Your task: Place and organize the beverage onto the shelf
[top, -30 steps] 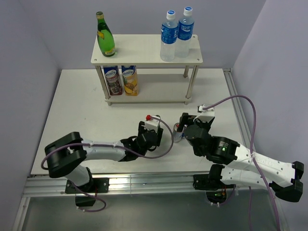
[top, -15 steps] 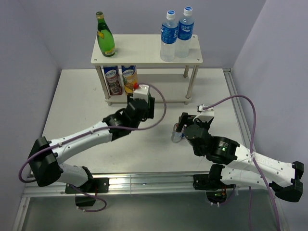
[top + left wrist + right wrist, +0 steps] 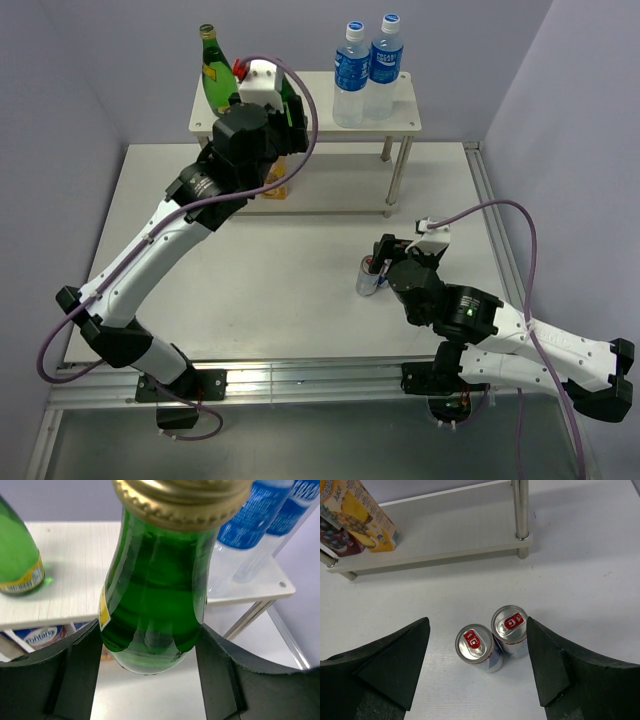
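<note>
**Green bottle gripped at the shelf's top board**

The left arm was stretched far forward and raised. The left gripper (image 3: 150, 650) was clamped on a green bottle (image 3: 155, 595) at the top board of the shelf (image 3: 70, 560). A second green bottle (image 3: 17, 555) stood to the claw's left, and two water bottles (image 3: 245, 535) to its right. The right arm was bent low, with the right gripper (image 3: 485, 645) spread wide above two cans (image 3: 476, 645).

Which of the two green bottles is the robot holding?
The gold-capped green bottle clamped in the left gripper; the other green bottle stands free on the shelf, at its left end.
</note>
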